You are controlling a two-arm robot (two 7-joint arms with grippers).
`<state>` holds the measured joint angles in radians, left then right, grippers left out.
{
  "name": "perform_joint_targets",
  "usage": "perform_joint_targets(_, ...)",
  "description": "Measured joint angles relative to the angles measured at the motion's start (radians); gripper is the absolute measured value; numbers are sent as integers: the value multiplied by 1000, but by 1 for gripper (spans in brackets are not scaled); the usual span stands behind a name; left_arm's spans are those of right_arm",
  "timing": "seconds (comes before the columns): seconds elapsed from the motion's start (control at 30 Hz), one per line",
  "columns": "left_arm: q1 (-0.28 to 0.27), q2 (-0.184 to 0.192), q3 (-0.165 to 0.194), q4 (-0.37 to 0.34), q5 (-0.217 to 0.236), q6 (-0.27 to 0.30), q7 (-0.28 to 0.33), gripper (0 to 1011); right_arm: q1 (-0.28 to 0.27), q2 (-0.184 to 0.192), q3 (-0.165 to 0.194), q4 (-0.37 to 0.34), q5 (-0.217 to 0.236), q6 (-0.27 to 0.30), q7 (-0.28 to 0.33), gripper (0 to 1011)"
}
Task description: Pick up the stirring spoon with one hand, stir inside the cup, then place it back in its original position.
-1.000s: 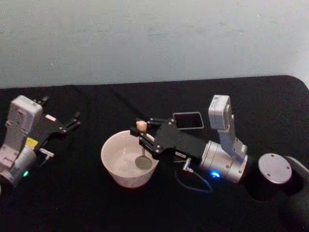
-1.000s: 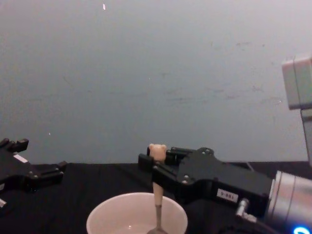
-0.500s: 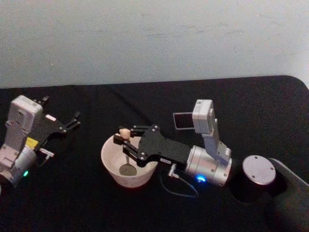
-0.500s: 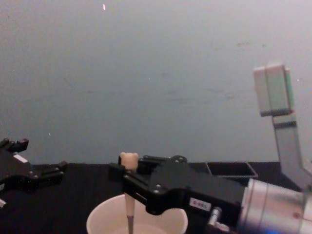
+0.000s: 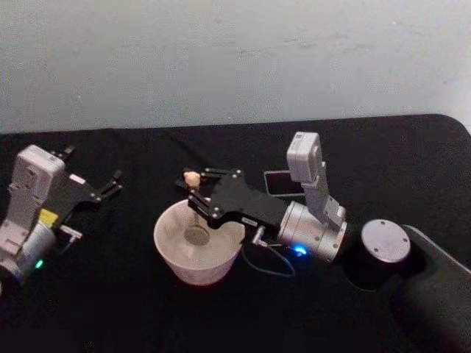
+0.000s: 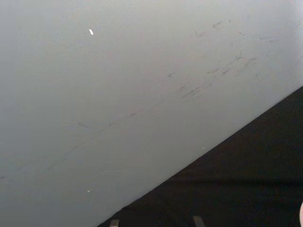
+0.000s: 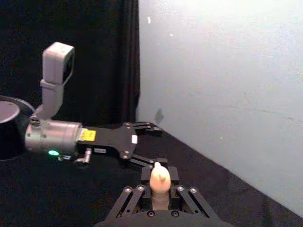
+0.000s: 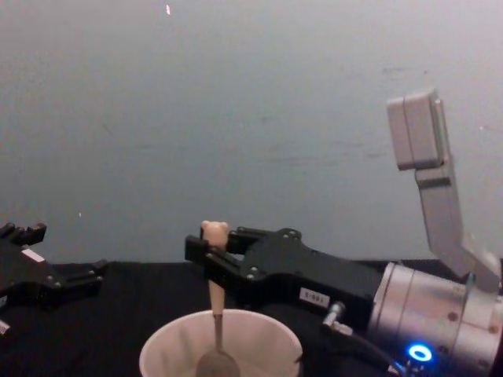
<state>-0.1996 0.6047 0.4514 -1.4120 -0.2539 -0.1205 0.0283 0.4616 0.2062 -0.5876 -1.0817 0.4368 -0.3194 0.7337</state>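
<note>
Stirring is judged under way: spoon (image 8: 214, 294) is clamped upright by right gripper (image 5: 193, 193) and dipped in cup (image 5: 193, 268); next it is to be lifted clear. Left gripper (image 5: 112, 185) is parked, spread wide, at table (image 5: 368, 147) left edge.

A dark square holder (image 5: 277, 184) sits on the black tablecloth (image 5: 147, 309), with a pale grey wall (image 5: 221, 59) behind.

stirring spoon (image 7: 159, 185) clamped in right tool (image 7: 160, 175); left tool (image 7: 148, 144) beyond, fingers spread
</note>
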Motion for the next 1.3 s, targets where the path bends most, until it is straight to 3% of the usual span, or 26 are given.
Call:
perform_joint_targets(0.3,0,0,0,0,0,0,0,1001,-7,14,20,-10,-7,-1,-15,211)
perform_joint_targets(0.8,0,0,0,0,0,0,0,1001,-84,89,38,-131,-4,35,-17,211)
perform_joint_targets(1.03,0,0,0,0,0,0,0,1001,-110,106,28,-176,11,50,0,211)
perform_joint_targets(1.3,0,0,0,0,0,0,0,1001,-108,94,1,-174,22,54,22,211)
